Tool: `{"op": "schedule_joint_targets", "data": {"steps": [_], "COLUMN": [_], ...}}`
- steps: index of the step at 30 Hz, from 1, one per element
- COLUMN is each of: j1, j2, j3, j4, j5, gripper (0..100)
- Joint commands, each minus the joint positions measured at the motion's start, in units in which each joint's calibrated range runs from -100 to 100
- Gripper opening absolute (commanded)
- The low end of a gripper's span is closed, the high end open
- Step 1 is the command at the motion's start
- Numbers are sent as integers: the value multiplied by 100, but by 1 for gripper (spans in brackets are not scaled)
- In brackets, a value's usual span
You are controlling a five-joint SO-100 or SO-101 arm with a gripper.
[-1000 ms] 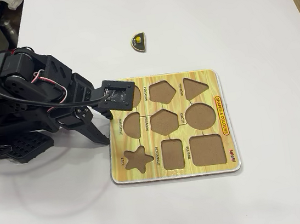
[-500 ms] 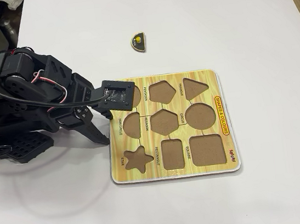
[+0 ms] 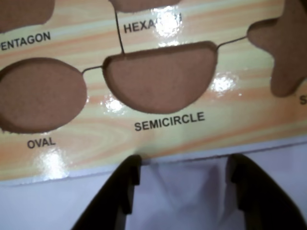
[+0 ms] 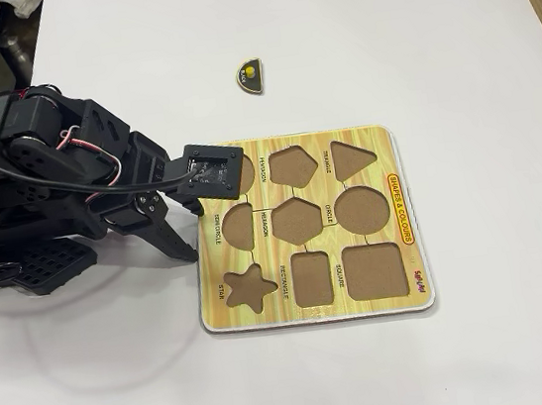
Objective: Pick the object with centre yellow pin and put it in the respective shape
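Nearest our wrist camera, our gripper (image 3: pixel 182 187) hangs with its two dark fingers spread and nothing between them, over white table (image 3: pixel 182 201) just short of the board (image 3: pixel 158 139). Reading that view left to right, we see the empty oval recess (image 3: pixel 38 93), then the semicircle recess (image 3: pixel 160 76) straight ahead, then part of the star recess (image 3: pixel 285 48). From the fixed view, our arm (image 4: pixel 47 172) sits at the left with the gripper (image 4: pixel 187 231) at the board's (image 4: pixel 315 311) left edge, while the semicircle piece (image 4: pixel 251 75), dark with a yellow pin, lies on the table (image 4: pixel 428 32) well apart above the board.
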Motion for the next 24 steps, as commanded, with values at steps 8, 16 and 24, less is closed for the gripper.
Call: {"op": "schedule_joint_targets", "data": {"steps": [8, 16, 24], "j1": [26, 6, -3], "j2": [73, 140, 483], "j3": [36, 9, -1007], "j4": [107, 99, 99], "j5": [15, -48, -48], "gripper": [21, 21, 21]}}
